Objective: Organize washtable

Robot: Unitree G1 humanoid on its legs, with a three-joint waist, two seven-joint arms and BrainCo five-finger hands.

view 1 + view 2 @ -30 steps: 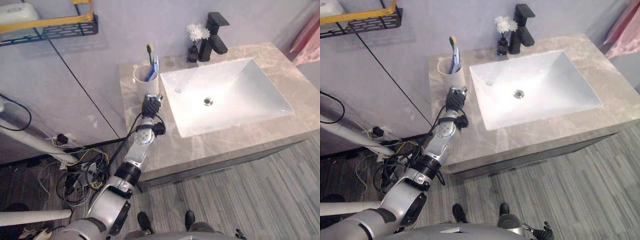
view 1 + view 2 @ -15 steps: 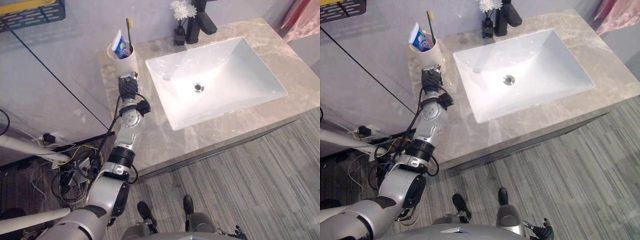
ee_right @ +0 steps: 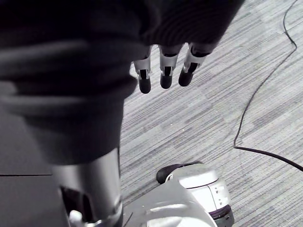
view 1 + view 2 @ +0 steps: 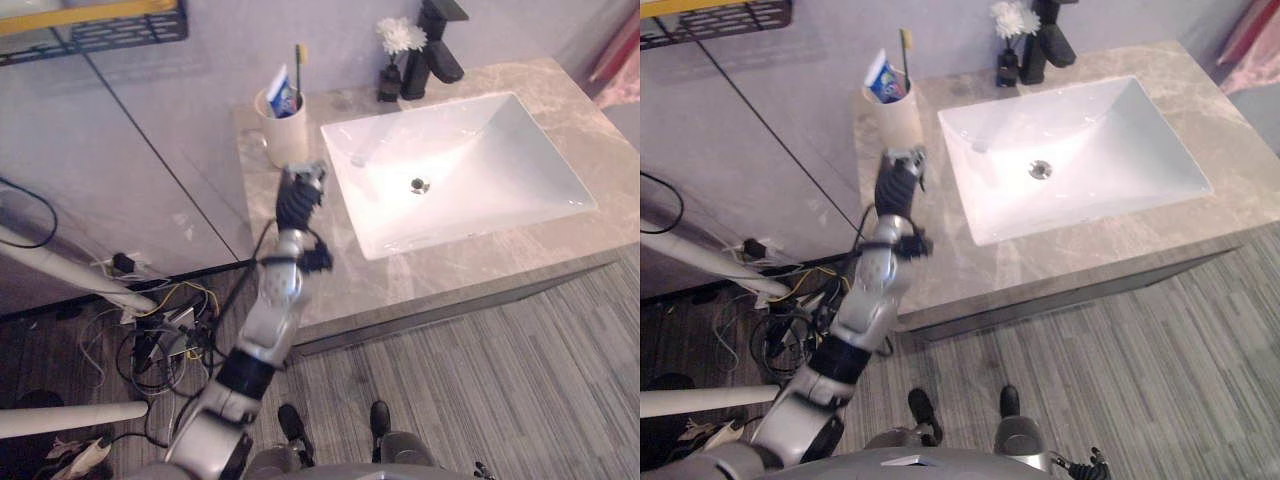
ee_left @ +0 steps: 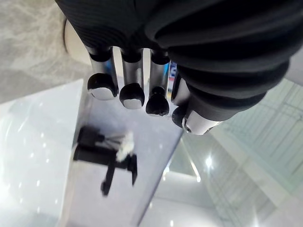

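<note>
Cup (image 4: 285, 140): white, upright on the back left corner of the marble counter (image 4: 360, 285), mouth up, just beside the left rim of the white sink (image 4: 480, 165). Toothbrush (image 4: 299, 65) stands in the cup, long axis near vertical, upper end toward the wall. Toothpaste tube (image 4: 283, 95) sits beside it in the same cup, tilted toward the robot's left. Left hand (image 4: 298, 195) hovers over the counter directly in front of the cup, fingers (image 5: 132, 92) bent, side by side and empty, tips toward the cup's base; contact cannot be determined. Black tap (image 4: 440, 50) and small vase (image 4: 392, 70) with a white flower stand behind the sink. Right hand (image 3: 163, 71) hangs over the striped floor (image 3: 213, 123), fingers relaxed, holding nothing.
</note>
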